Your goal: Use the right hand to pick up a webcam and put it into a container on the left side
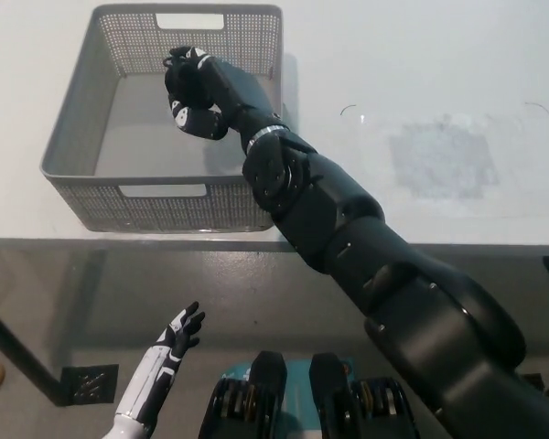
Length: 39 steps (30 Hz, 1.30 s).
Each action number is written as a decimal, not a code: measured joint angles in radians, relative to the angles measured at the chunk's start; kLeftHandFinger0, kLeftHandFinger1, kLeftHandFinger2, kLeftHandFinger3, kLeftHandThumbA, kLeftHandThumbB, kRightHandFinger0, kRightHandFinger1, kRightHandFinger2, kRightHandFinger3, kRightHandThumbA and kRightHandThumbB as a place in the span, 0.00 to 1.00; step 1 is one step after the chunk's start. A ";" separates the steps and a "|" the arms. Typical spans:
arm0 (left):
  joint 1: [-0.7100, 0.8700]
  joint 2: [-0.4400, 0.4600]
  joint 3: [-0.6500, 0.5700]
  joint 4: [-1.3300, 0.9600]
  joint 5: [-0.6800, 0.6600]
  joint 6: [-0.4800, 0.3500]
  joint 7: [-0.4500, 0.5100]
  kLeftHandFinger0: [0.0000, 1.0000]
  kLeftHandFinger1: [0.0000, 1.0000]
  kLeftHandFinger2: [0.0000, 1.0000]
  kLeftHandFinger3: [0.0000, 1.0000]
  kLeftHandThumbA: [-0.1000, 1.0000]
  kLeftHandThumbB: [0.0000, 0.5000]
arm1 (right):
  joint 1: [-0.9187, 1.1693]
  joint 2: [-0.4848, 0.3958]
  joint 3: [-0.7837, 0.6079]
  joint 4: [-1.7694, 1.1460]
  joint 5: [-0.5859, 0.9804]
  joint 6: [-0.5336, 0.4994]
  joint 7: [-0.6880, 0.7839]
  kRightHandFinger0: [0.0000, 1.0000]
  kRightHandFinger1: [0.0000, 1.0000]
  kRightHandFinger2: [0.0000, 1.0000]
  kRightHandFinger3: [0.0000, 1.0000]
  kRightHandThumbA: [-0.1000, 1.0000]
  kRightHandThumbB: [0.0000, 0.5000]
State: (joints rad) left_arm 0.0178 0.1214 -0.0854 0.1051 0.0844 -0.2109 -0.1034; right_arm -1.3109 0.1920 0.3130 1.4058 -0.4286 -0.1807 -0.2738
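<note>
My black right hand reaches over the right part of a grey perforated basket on the left of the white table. Its fingers are curled shut around a small dark webcam, which is mostly hidden by the hand and hard to pick out against it. The hand hovers above the basket's bare floor, near its right wall. My white left hand rests low at the lower left, below the table's front edge, with its fingers apart and holding nothing.
The basket has cut-out handles at its near and far walls. A greyish smudged patch marks the table to the right of my arm. The table's front edge runs across the middle of the view.
</note>
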 measured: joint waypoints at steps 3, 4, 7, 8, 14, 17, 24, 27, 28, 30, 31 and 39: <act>-0.003 0.001 -0.002 0.000 0.000 0.000 0.000 1.00 1.00 1.00 1.00 1.00 0.36 | -0.001 -0.002 0.001 0.000 0.001 0.000 0.017 0.88 1.00 1.00 1.00 0.61 0.60; -0.004 0.002 -0.002 0.000 0.001 0.000 0.000 1.00 1.00 1.00 1.00 1.00 0.35 | -0.001 -0.002 0.001 0.000 0.001 0.000 0.025 1.00 1.00 1.00 1.00 0.77 0.73; -0.008 0.003 -0.004 0.000 0.001 0.000 0.000 1.00 1.00 1.00 1.00 1.00 0.36 | -0.005 -0.007 0.001 -0.001 0.003 0.000 0.065 1.00 1.00 1.00 1.00 1.00 0.92; -0.010 0.004 -0.005 0.000 0.001 0.000 0.000 1.00 1.00 1.00 1.00 1.00 0.37 | -0.007 -0.010 0.003 -0.002 0.003 0.000 0.080 1.00 1.00 1.00 1.00 1.00 0.95; -0.015 0.004 -0.009 0.000 0.000 0.000 0.000 1.00 1.00 1.00 1.00 1.00 0.37 | -0.016 -0.034 0.002 -0.031 0.004 0.003 0.147 1.00 1.00 1.00 1.00 1.00 0.90; -0.016 0.005 -0.010 0.000 0.000 0.000 0.000 1.00 1.00 1.00 1.00 1.00 0.35 | -0.023 -0.050 -0.006 -0.067 0.009 0.003 0.164 1.00 1.00 1.00 1.00 1.00 0.95; -0.018 0.011 -0.013 0.003 0.001 -0.001 0.000 1.00 1.00 1.00 1.00 1.00 0.36 | -0.037 -0.103 -0.069 -0.201 0.047 0.000 0.202 1.00 1.00 1.00 1.00 1.00 0.86; -0.019 0.016 -0.013 0.005 0.001 -0.002 0.000 1.00 1.00 1.00 1.00 1.00 0.38 | -0.037 -0.139 -0.092 -0.310 0.064 0.001 0.218 1.00 1.00 1.00 1.00 1.00 0.89; -0.019 0.016 -0.013 0.005 0.001 -0.001 0.000 1.00 1.00 1.00 1.00 1.00 0.39 | -0.037 -0.151 -0.100 -0.346 0.067 0.002 0.223 1.00 1.00 1.00 1.00 1.00 0.89; -0.019 0.016 -0.013 0.006 0.001 -0.001 0.000 1.00 1.00 1.00 1.00 1.00 0.41 | -0.032 -0.174 -0.116 -0.427 0.074 0.011 0.234 1.00 1.00 1.00 1.00 1.00 0.87; -0.018 0.016 -0.014 0.006 0.001 -0.001 0.000 1.00 1.00 1.00 1.00 1.00 0.42 | -0.028 -0.183 -0.121 -0.459 0.078 0.014 0.239 1.00 1.00 1.00 1.00 1.00 0.86; -0.007 0.016 -0.015 0.014 0.000 -0.001 0.000 1.00 1.00 1.00 1.00 1.00 0.45 | 0.112 -0.239 -0.162 -0.792 0.103 0.066 0.264 1.00 1.00 1.00 1.00 1.00 0.83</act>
State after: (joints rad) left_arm 0.0107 0.1371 -0.1004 0.1189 0.0846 -0.2121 -0.1031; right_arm -1.1993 -0.0469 0.1506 0.6142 -0.3255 -0.1148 -0.0101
